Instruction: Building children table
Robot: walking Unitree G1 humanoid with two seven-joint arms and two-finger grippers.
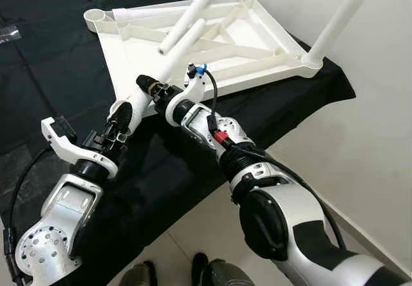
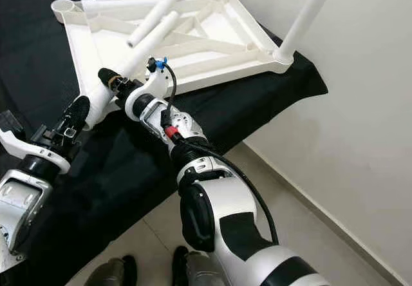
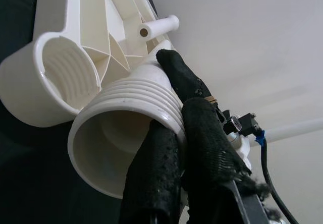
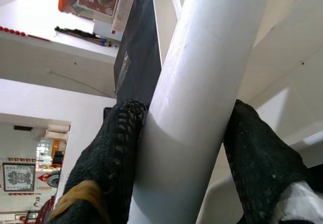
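The left gripper (image 1: 122, 120) squeezes the ridged end of a white table leg (image 1: 168, 68). Just beside it, the right gripper (image 1: 151, 86) pinches the same leg higher up. The leg lies over the upside-down white tabletop (image 1: 129, 54) on the black cloth (image 1: 167, 163).

Chinese text on a box in the background.
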